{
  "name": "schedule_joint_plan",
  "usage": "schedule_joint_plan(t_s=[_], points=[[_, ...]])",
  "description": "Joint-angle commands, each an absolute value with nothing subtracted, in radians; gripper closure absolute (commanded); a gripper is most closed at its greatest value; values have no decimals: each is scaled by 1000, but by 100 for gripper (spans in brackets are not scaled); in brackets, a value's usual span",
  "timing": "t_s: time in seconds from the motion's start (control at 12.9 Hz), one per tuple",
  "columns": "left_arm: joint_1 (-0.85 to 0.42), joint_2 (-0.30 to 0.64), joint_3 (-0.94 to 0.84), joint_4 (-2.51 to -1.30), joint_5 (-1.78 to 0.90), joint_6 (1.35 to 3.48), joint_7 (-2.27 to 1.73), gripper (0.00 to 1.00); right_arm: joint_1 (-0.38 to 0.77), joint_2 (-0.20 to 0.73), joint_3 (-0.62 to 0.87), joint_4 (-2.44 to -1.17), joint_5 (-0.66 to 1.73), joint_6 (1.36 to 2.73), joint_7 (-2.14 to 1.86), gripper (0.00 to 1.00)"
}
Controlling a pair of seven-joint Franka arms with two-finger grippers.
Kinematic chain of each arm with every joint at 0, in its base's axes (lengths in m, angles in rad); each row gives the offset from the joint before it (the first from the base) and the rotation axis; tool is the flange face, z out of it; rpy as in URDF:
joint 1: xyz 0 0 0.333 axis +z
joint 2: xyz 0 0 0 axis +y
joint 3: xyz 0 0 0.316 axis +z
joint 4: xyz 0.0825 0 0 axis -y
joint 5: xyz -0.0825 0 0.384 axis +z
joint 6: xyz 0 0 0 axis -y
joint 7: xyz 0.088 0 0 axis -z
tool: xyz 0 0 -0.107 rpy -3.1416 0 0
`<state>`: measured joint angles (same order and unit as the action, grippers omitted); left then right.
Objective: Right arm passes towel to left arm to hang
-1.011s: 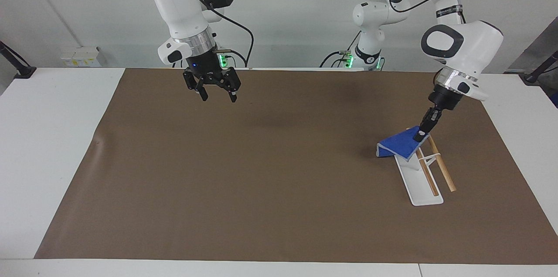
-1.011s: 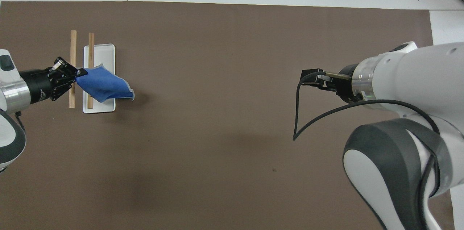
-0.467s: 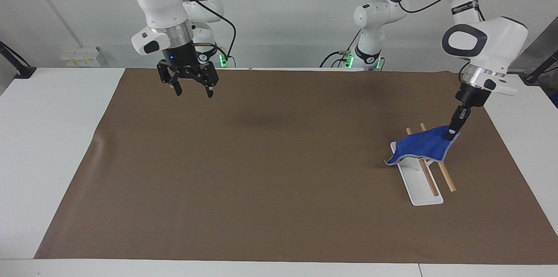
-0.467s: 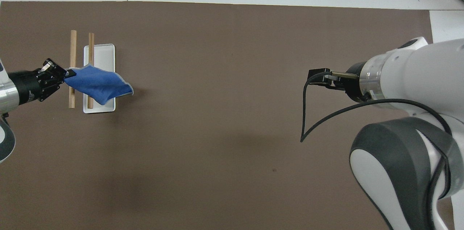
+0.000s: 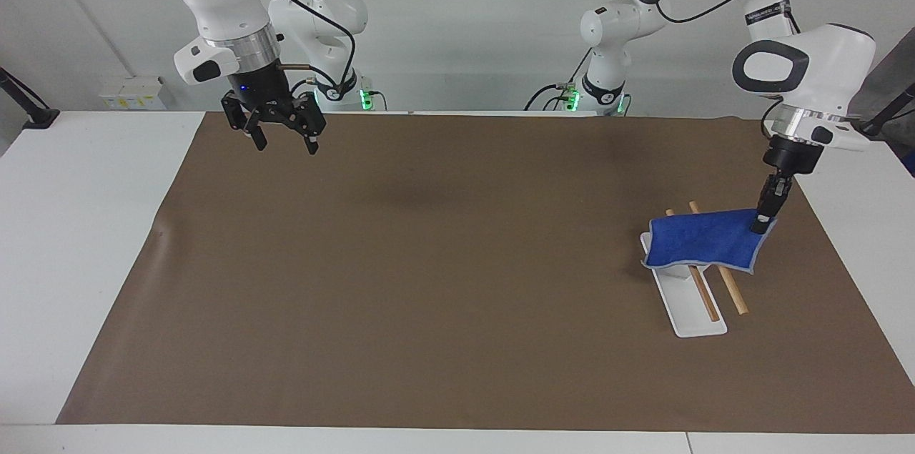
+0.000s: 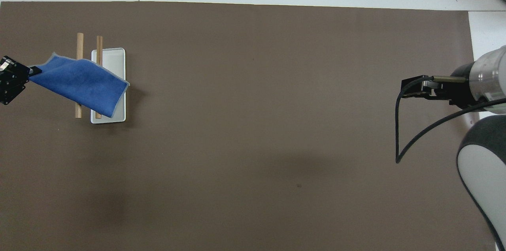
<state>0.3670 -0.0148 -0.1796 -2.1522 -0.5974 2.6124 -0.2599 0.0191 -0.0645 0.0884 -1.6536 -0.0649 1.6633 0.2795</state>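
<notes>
The blue towel (image 5: 704,238) (image 6: 79,85) lies spread across the two wooden rods (image 5: 736,297) (image 6: 80,41) of a small rack with a white base (image 5: 693,314) (image 6: 118,116). This rack stands toward the left arm's end of the table. My left gripper (image 5: 760,227) (image 6: 33,71) is shut on the towel's corner, just past the outer rod, and holds that corner slightly raised. My right gripper (image 5: 284,142) hangs open and empty in the air over the mat's edge toward the right arm's end; its blue light shows.
A brown mat (image 5: 457,261) covers most of the white table (image 5: 86,225). A loose black cable (image 6: 399,132) loops from the right arm's wrist. The rack is the only object standing on the mat.
The left gripper has drawn the towel's corner outward across both rods, so the towel now lies flatter over them. The right arm has pulled back toward its own end, still open.
</notes>
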Motion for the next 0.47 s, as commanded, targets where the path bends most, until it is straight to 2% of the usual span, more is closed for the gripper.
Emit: schedule_joint_plan(t_s=[0.0, 0.16, 0.39], points=[[382, 18, -184, -2141, -574, 2646, -259, 100, 29, -34, 66, -1603, -84, 1629, 273, 0], [382, 26, -183, -2151, -559, 2652, -258, 100, 37, -32, 48, -1601, -77, 1623, 258, 0], [377, 26, -184, -2192, -509, 2658, -258, 100, 115, -34, -50, -1603, -68, 1620, 222, 0]])
